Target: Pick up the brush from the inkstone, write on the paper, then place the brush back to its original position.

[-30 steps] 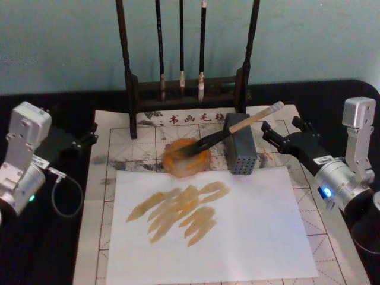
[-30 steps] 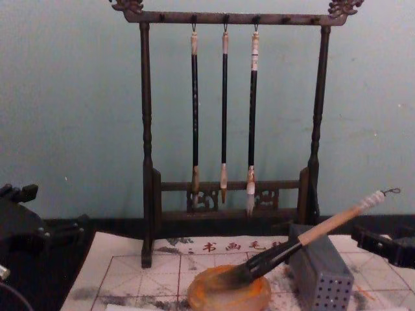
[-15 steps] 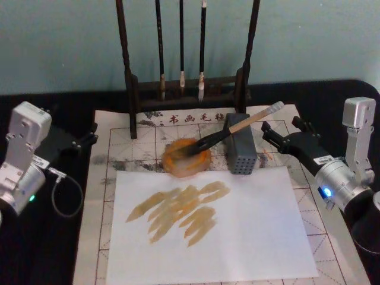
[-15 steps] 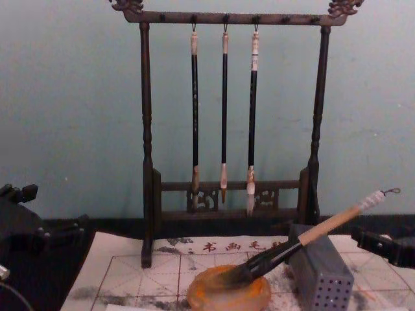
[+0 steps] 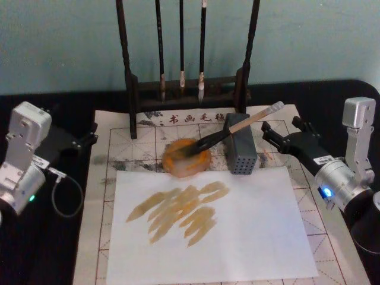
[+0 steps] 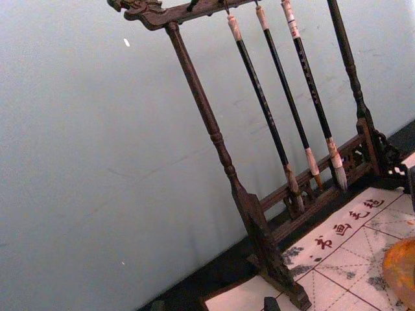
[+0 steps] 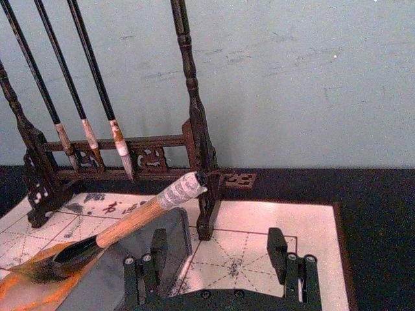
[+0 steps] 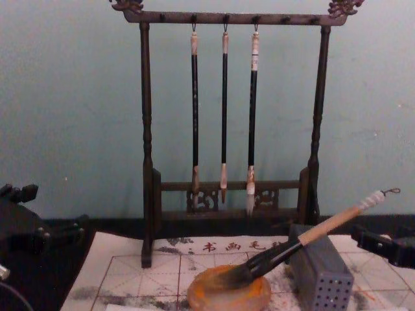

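Observation:
The brush point(image 5: 237, 125) lies slanted, its black bristles in the round orange inkstone point(image 5: 186, 158) and its wooden handle propped on a grey perforated block point(image 5: 239, 151); its white wrapped end point(image 7: 181, 190) points toward my right gripper. The right gripper point(image 5: 280, 126) hovers open just right of that end, fingers point(image 7: 277, 245) apart, touching nothing. At the left edge of the paper point(image 5: 122, 141), a sheet with red grid lines, my left gripper point(image 5: 89, 136) is parked open and holds nothing. A plain white sheet point(image 5: 249, 231) with amber strokes covers the grid paper's near half.
A dark wooden brush rack point(image 5: 187, 89) with three thin hanging brushes point(image 8: 224, 116) stands behind the inkstone, against a teal wall. Black tabletop flanks the paper on both sides. A cable loop point(image 5: 62, 196) lies by the left arm.

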{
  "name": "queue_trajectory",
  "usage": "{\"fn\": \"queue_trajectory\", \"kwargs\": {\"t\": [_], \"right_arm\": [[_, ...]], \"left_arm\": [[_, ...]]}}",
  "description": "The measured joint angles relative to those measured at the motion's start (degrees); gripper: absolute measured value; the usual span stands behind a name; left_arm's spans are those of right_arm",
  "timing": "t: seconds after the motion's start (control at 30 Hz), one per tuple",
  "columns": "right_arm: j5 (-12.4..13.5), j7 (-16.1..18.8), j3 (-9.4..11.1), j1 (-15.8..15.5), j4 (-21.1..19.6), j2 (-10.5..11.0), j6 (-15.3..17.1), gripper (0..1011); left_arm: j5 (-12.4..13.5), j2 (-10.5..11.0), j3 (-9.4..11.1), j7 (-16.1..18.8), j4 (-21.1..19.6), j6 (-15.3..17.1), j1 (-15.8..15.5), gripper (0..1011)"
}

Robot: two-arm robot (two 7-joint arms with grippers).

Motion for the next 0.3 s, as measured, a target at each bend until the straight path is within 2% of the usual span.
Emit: {"fn": "queue_trajectory", "kwargs": {"t": [0.3], "right_arm": [[0.0, 0.0, 0.0, 0.0, 0.0, 0.0, 0.0, 1000]], "left_arm": [[0.0, 0.0, 0.0, 0.0, 0.0, 0.0, 0.0, 1001]]}}
